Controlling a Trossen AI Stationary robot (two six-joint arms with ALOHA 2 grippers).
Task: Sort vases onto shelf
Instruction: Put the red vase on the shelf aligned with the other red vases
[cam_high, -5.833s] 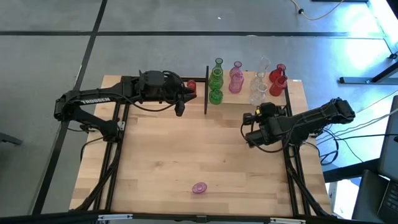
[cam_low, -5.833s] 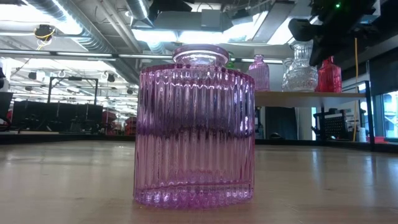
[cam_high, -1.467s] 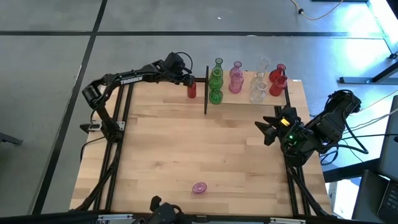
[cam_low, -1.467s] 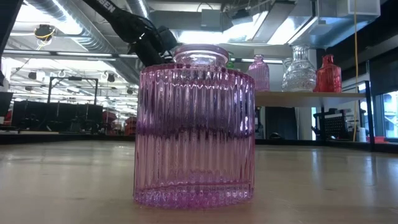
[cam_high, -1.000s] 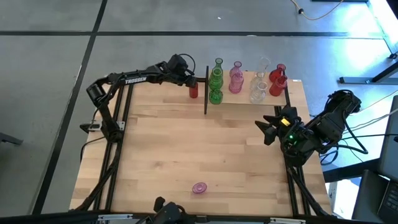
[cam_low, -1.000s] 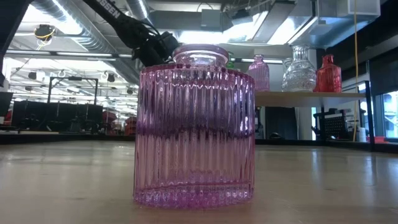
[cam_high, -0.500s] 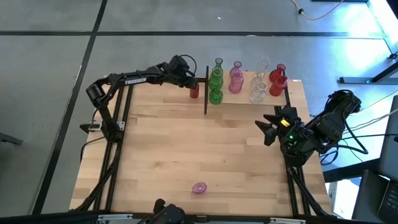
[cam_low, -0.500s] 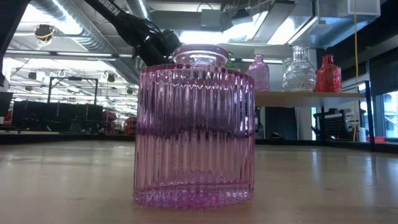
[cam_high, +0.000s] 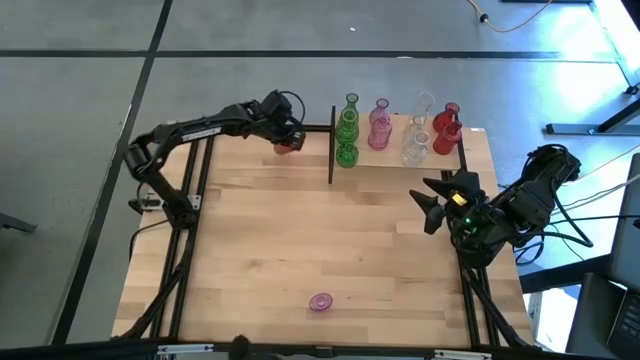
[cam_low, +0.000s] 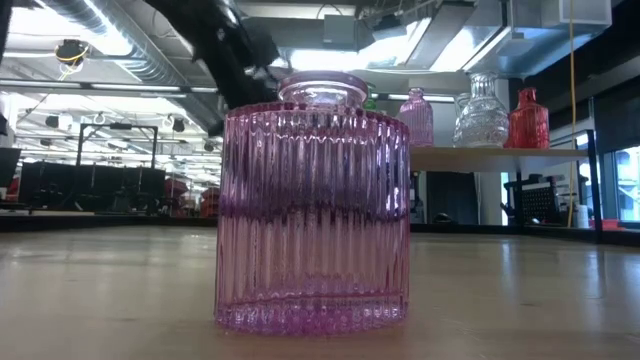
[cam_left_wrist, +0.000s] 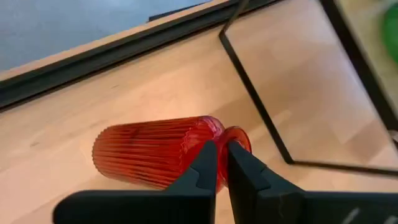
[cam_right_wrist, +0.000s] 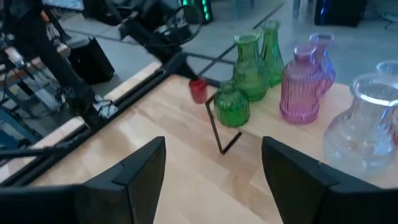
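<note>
High view: left gripper at about 11 o'clock on the table, closed on a red vase just beside the shelf post. Green, pink, clear and red vases grouped on the shelf at 1 o'clock. Right gripper waiting at 3 o'clock, fingers spread and empty. Lone pink vase at 6 o'clock, well apart from everything.

Low view: pink vase upright, filling the foreground; shelf behind at 2 o'clock, carrying pink, clear and red vases.

Left wrist view: red vase hanging from the gripper, fingers pinched on the rim only.

Right wrist view: fingers wide apart, nothing between; green vases and a pink one on the shelf ahead.

Likely trouble: rim-only grip on smooth glass, so swivelling or slipping during the lift; possibly clipping the black post or toppling the green vases on approach.
</note>
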